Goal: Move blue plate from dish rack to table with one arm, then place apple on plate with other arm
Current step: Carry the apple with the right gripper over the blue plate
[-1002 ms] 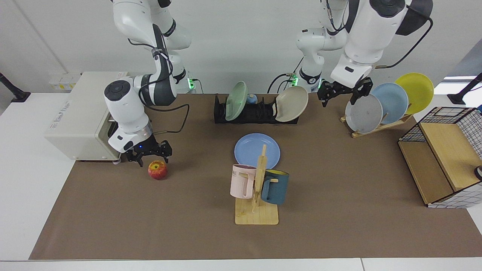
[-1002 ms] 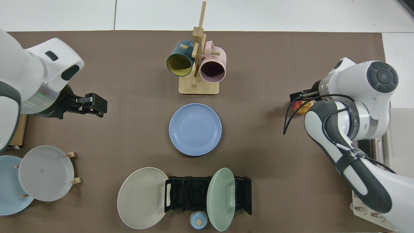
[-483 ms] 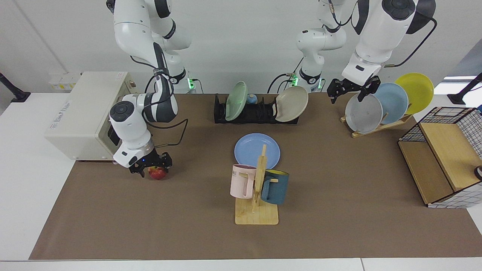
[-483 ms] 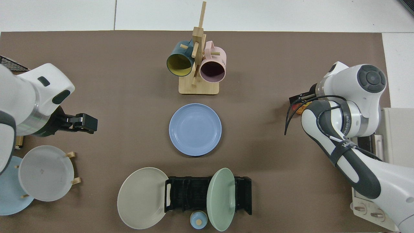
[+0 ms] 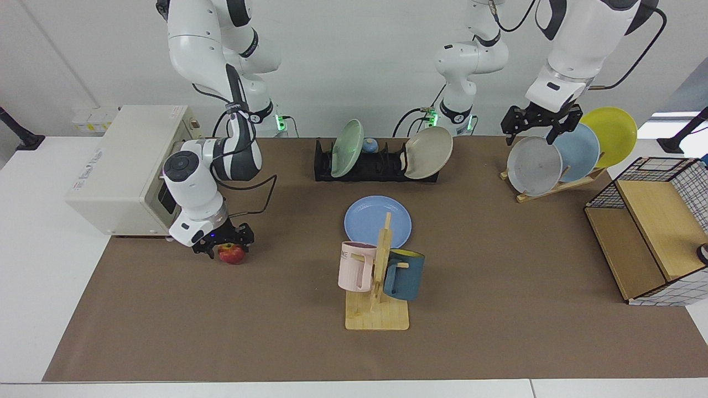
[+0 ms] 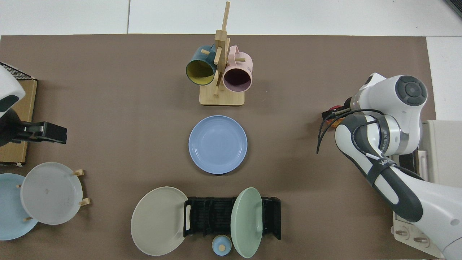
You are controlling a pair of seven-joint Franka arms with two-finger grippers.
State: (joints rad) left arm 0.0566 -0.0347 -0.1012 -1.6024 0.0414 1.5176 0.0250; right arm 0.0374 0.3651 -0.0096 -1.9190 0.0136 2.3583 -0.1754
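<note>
Two fingers of right gripper (image 5: 223,246) straddle apple (image 5: 232,254).

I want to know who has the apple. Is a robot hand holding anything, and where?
The right end effector is down around the apple on the table; whether it grips yet cannot be told. The left end effector holds nothing, above the grey plate.

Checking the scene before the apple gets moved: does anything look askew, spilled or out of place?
Nothing is spilled or broken. One oddity: the beige plate hangs off the end of the dish rack, leaning outward rather than standing in a slot. The blue plate lies flat on the table.
</note>
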